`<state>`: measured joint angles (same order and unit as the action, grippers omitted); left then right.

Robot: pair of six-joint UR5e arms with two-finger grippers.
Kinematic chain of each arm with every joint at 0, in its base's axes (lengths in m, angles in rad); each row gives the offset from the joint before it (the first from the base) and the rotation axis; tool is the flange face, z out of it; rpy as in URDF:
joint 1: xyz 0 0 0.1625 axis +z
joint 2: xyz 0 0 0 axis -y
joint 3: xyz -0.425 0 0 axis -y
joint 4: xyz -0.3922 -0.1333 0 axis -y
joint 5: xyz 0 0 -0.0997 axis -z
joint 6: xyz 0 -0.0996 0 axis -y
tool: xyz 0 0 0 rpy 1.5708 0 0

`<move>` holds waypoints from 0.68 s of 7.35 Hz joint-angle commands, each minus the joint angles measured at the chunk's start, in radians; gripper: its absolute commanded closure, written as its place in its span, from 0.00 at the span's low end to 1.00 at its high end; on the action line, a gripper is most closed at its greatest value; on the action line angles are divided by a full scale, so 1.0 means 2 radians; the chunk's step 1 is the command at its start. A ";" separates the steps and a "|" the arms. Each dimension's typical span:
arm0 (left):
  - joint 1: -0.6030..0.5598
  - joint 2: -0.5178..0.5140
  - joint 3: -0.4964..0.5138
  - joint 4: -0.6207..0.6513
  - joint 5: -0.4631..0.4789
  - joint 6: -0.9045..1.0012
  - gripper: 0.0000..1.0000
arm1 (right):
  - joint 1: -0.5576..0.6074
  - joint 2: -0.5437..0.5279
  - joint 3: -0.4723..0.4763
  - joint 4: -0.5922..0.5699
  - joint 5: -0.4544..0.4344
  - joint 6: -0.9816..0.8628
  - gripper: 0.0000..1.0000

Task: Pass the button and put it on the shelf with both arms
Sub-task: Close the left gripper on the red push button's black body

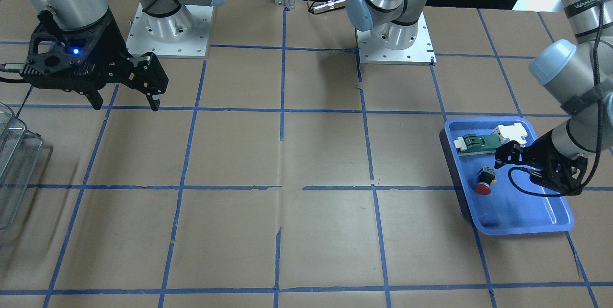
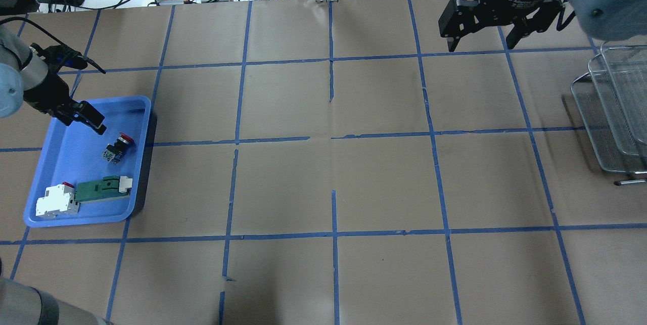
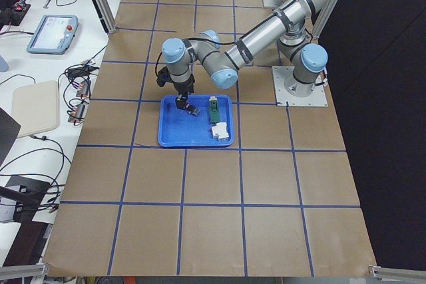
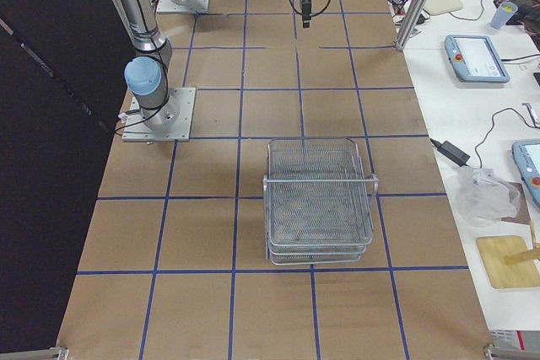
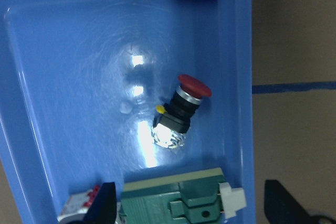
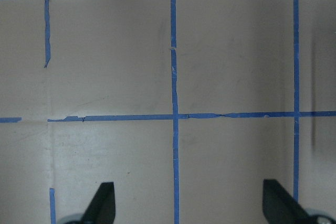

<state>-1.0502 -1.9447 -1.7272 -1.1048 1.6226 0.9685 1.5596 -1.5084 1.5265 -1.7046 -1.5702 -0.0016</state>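
Note:
The button [image 1: 484, 182], with a red cap and black body, lies on its side in the blue tray [image 1: 527, 226]; it also shows in the overhead view [image 2: 117, 148] and the left wrist view [image 5: 181, 109]. My left gripper [image 1: 506, 154] hangs open and empty over the tray, close above the button [image 2: 86, 119]. My right gripper [image 1: 127, 102] [image 2: 480, 46] is open and empty, raised over bare table far from the tray. The wire-mesh shelf [image 2: 616, 107] stands at the table's right end, near the right gripper, and shows whole in the exterior right view [image 4: 319, 200].
In the tray, a green flat part with a white end [image 2: 98, 188] and a white-and-red block [image 2: 54, 201] lie side by side, a little apart from the button. Brown paper with a blue tape grid [image 2: 333, 138] covers the table. Both arm bases [image 1: 167, 30] stand at the back edge.

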 commanded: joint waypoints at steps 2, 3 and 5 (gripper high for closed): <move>0.002 -0.023 -0.048 0.055 -0.001 0.106 0.00 | -0.002 0.035 0.001 -0.009 -0.008 0.003 0.00; 0.002 -0.026 -0.059 0.080 -0.001 0.107 0.00 | -0.002 0.033 0.002 -0.003 -0.012 0.004 0.00; 0.003 -0.030 -0.061 0.085 -0.001 0.107 0.03 | -0.001 0.034 0.008 0.003 -0.011 0.004 0.00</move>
<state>-1.0458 -2.0001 -1.8424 -0.9464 1.6201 1.1807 1.5568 -1.4404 1.5345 -1.7017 -1.5921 0.0057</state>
